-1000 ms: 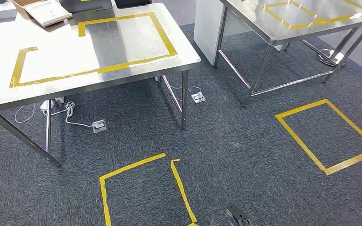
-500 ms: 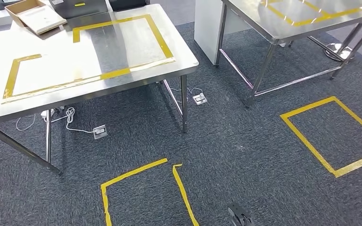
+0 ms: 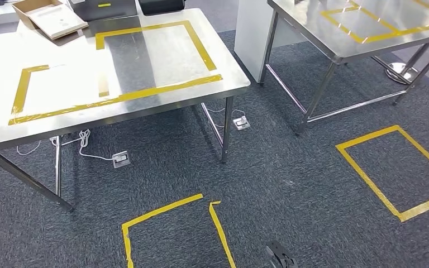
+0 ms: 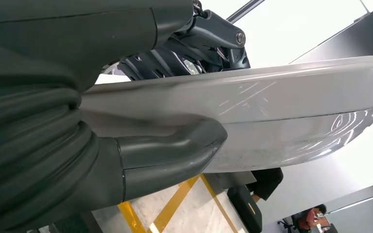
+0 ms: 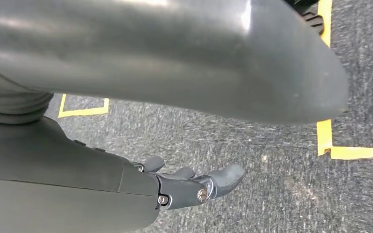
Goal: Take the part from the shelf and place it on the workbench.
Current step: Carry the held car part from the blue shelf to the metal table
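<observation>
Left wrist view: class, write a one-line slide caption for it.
The left hand grips a smooth white part, thumb pressed against its underside.

Three cameras: one up high, two down close by the hands.

The head view looks down from high at the carpet (image 3: 290, 184), with a steel table (image 3: 0, 134) at upper left. The left wrist view sits very close behind the left hand (image 4: 141, 131). The right wrist view looks down past the right hand (image 5: 194, 187) at the same carpet and yellow tape (image 5: 354, 153).
</observation>
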`<control>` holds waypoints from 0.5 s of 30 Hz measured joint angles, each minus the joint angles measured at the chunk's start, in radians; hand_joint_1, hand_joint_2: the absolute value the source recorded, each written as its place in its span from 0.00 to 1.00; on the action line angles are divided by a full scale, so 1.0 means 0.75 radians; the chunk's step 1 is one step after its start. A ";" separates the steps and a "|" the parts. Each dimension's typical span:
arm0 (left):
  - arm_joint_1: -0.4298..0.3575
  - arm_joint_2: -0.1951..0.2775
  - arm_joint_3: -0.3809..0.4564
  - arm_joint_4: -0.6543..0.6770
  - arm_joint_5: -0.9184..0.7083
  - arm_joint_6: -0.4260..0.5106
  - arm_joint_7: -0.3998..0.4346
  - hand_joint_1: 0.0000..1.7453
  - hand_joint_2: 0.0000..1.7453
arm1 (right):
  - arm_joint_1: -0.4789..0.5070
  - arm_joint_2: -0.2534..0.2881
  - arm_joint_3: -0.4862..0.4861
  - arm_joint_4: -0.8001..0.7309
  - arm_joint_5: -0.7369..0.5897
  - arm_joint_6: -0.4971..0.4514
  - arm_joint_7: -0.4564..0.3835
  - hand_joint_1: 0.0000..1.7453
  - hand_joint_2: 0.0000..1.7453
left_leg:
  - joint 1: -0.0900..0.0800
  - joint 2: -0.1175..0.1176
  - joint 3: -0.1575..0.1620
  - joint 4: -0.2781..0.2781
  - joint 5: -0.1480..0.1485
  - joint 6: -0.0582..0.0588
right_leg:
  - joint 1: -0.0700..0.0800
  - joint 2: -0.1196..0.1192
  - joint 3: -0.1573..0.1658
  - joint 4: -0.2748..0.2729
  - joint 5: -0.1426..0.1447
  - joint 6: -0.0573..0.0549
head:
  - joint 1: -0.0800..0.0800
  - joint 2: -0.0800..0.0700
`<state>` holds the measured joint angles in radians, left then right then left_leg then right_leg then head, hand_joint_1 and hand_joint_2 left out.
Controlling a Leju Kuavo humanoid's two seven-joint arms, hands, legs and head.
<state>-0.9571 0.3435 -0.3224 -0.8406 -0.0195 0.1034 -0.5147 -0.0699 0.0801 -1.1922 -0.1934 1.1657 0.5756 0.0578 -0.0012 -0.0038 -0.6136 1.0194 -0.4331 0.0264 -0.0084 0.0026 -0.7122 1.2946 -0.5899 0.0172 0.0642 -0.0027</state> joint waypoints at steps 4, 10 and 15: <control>0.005 -0.007 -0.001 0.000 0.000 0.000 0.000 1.00 1.00 | 0.003 0.000 0.000 0.000 0.000 0.000 0.000 0.00 0.00 | -0.003 -0.005 0.048 0.007 -0.044 -0.007 | 0.001 0.000 0.004 -0.179 0.153 -0.008 | 0.002 0.000; 0.005 -0.008 -0.001 -0.001 0.000 0.000 0.000 1.00 1.00 | 0.003 0.000 0.000 0.000 0.000 0.000 0.000 0.00 0.00 | -0.003 -0.004 0.060 0.009 -0.056 -0.010 | 0.001 0.000 0.036 -0.278 0.228 -0.015 | 0.002 0.000; 0.005 -0.008 -0.001 -0.001 0.000 0.000 0.000 1.00 1.00 | 0.003 0.000 0.000 0.000 0.000 0.000 0.000 0.00 0.00 | -0.003 -0.004 0.060 0.009 -0.056 -0.010 | 0.001 0.000 0.036 -0.278 0.228 -0.015 | 0.002 0.000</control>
<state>-0.9531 0.3372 -0.3231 -0.8412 -0.0195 0.1034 -0.5146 -0.0674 0.0801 -1.1925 -0.1934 1.1654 0.5756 0.0580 -0.0035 -0.0070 -0.5690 1.0259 -0.4750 0.0185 -0.0076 0.0026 -0.6849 1.0864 -0.4191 0.0062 0.0656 -0.0027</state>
